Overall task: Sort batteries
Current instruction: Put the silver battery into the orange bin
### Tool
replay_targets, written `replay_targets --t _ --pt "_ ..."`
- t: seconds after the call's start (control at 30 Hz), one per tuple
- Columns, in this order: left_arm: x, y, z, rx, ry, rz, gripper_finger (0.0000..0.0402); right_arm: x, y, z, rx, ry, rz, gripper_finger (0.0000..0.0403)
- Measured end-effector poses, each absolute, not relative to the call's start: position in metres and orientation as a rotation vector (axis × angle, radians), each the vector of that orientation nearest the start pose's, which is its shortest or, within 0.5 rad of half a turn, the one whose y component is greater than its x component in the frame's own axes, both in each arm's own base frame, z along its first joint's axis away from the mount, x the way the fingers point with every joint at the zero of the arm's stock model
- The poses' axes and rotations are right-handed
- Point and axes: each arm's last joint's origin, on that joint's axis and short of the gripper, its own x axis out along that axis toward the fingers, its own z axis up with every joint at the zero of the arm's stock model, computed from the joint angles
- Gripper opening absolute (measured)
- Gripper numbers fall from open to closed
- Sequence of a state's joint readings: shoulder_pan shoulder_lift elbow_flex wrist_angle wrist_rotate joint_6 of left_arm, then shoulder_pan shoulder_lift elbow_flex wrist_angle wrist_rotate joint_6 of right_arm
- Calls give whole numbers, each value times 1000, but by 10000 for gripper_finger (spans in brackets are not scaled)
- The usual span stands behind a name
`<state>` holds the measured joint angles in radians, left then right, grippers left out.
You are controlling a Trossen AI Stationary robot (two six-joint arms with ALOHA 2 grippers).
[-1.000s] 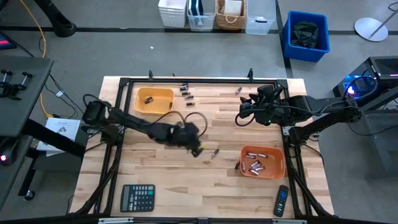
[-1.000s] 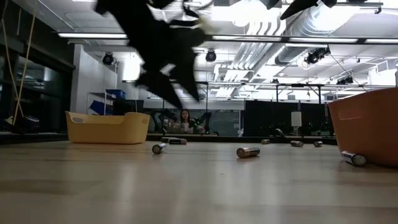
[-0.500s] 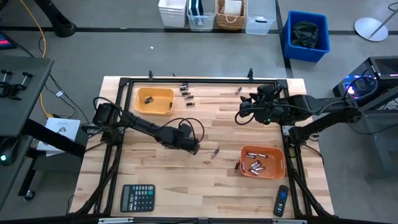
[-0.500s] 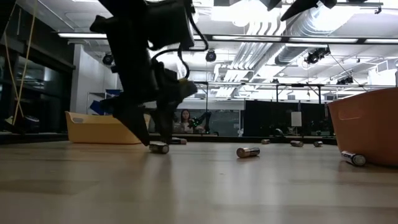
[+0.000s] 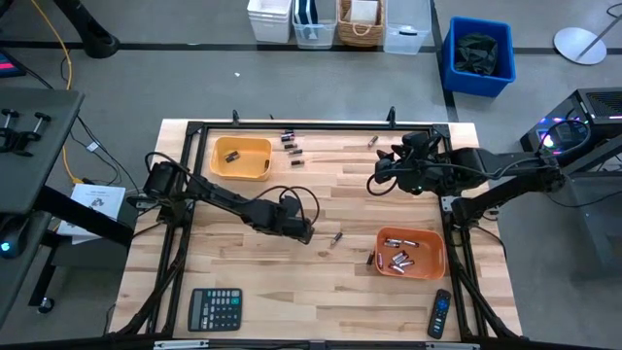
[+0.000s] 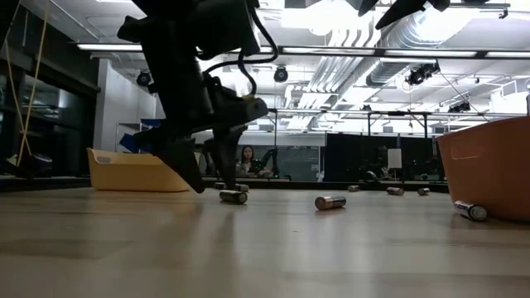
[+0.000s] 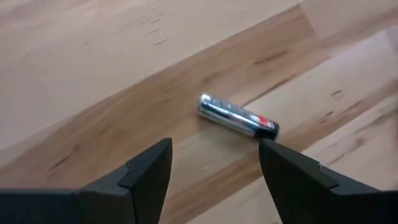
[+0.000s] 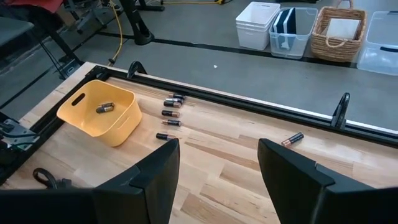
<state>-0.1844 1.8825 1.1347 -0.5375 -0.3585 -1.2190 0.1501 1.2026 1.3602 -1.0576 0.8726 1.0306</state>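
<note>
My left gripper [image 5: 305, 232] [image 7: 214, 168] is open and low over the middle of the table. In the low view its fingertips [image 6: 209, 184] nearly reach the wood. A silvery battery with a dark, red-marked end [image 7: 238, 116] [image 6: 233, 197] lies flat just ahead of the fingers, apart from them. Another battery [image 5: 335, 237] [image 6: 330, 202] lies a little to the right. The yellow bin [image 5: 240, 157] holds two batteries, and the orange bin [image 5: 411, 251] holds several. My right gripper [image 5: 374, 185] [image 8: 217, 186] hangs open above the far right part of the table.
Loose batteries lie near the far edge [image 5: 290, 144] [image 8: 171, 112], with one more [image 5: 373, 142] [image 8: 292, 140] farther right, and one lies beside the orange bin [image 5: 370, 259]. A black calculator [image 5: 215, 309] and a remote [image 5: 440, 313] sit by the near edge. A black frame rims the table.
My left gripper has come down from well above the table to just over the wood and has shifted slightly toward the near edge. It has stayed open. The battery by its fingertips has moved a little toward the table's right.
</note>
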Motion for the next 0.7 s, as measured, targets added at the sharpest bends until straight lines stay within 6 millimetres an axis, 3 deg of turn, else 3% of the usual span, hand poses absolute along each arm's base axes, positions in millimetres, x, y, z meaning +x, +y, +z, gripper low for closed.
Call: replay_targets --t 0.3,0.57,0.7 --pt "372 -34 149 -893 692 789 231 212 10 380 505 357 -986 213" --pt "378 -26 116 -1020 740 861 231 212 10 379 515 366 -977 213" --pt "376 -28 118 -971 774 829 231 212 10 379 507 372 -975 213"
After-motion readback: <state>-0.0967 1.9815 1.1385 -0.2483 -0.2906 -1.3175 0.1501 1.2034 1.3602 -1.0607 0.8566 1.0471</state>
